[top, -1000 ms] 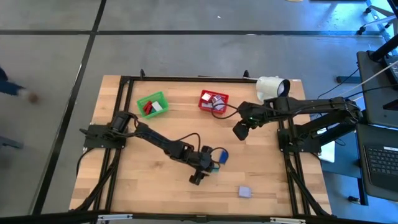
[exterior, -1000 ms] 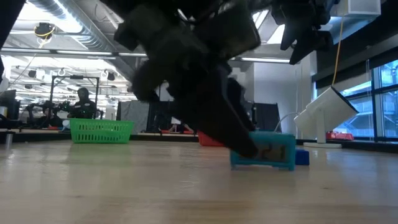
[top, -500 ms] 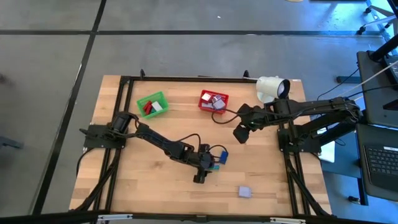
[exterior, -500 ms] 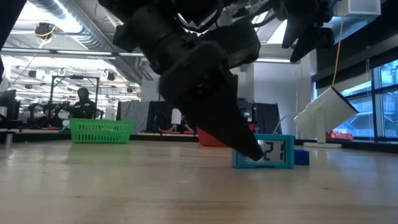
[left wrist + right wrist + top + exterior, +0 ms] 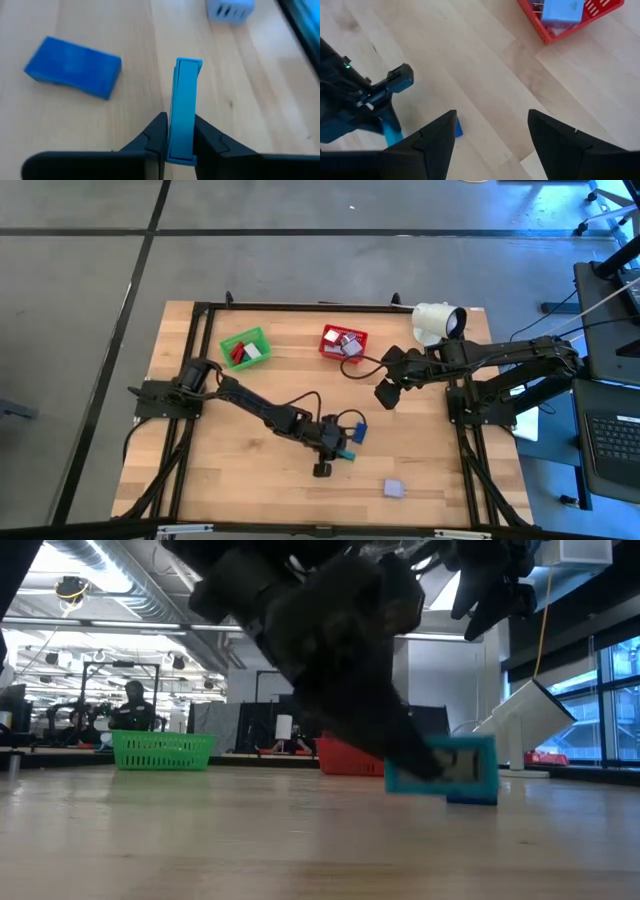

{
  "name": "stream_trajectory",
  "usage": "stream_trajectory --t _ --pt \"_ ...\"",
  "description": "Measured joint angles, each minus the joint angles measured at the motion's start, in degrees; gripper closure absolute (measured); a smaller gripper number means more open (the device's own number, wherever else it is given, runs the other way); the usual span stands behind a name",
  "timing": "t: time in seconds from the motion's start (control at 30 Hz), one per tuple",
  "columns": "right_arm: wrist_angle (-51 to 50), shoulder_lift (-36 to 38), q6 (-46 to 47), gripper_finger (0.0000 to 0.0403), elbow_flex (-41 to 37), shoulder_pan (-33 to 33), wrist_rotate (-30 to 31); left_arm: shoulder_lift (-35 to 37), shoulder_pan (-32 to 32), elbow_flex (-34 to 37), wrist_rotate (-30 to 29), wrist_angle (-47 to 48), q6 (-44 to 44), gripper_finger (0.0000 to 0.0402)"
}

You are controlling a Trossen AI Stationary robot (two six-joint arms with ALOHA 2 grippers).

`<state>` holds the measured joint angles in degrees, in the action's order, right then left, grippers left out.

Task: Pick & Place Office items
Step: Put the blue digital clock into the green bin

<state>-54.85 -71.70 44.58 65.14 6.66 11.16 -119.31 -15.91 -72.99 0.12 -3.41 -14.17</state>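
My left gripper [image 5: 330, 457] is at the table's middle, toward the near edge, shut on a flat teal frame-shaped piece [image 5: 183, 117], which also shows in the low view [image 5: 446, 767]. A blue block [image 5: 357, 431] lies on the table just beyond it and shows in the left wrist view [image 5: 73, 74]. A lavender piece [image 5: 394, 489] lies nearer the front edge. My right gripper [image 5: 388, 393] hangs open and empty above the table, right of the red mesh basket [image 5: 343, 342]; its own view [image 5: 490, 135] shows the spread fingers. My left gripper pinches the teal piece between its two fingers, one on each broad face, at the piece's end nearest the wrist [image 5: 180, 150]. The piece stands on edge between the fingers. In the low view it is tilted and a little above the table [image 5: 470, 780].
A green mesh basket [image 5: 244, 347] with red and white pieces stands at the far left. The red basket holds several pieces [image 5: 562, 11]. A white device [image 5: 438, 320] stands at the far right corner. A black frame [image 5: 300, 306] rims the table.
My left gripper has shifted a little toward the table's near edge and risen. The teal piece, which stood upright on the table, is now lifted slightly and tipped. My right gripper has kept almost still.
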Motion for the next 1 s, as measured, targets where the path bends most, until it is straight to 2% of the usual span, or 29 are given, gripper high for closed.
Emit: stream_trajectory --t 0.17,0.33,0.53,0.73,0.83,1.0 --pt "0.0 0.0 -0.4 0.0156 0.0 0.0 0.0 3.5 1.5 0.0 1.0 -0.5 -1.6 0.0344" --pt "-0.2 0.0 -1.6 0.0156 0.0 0.0 0.0 10.5 2.8 0.0 0.3 3.8 0.8 0.0332" --pt "-0.6 0.0 -3.0 0.0156 0.0 0.0 2.1 21.8 4.2 0.0 -7.2 6.9 4.0 0.0345" --pt "-0.5 0.0 -2.7 0.0156 0.0 0.0 10.2 32.9 3.6 0.0 -14.3 4.1 8.2 0.0338" --pt "-0.4 0.0 0.6 0.0156 0.0 0.0 12.7 36.8 2.8 0.0 -17.4 1.6 11.0 0.0339" --pt "2.7 0.0 4.7 0.0156 0.0 -0.1 13.5 40.1 1.7 0.0 -21.7 -4.2 17.0 0.0339"
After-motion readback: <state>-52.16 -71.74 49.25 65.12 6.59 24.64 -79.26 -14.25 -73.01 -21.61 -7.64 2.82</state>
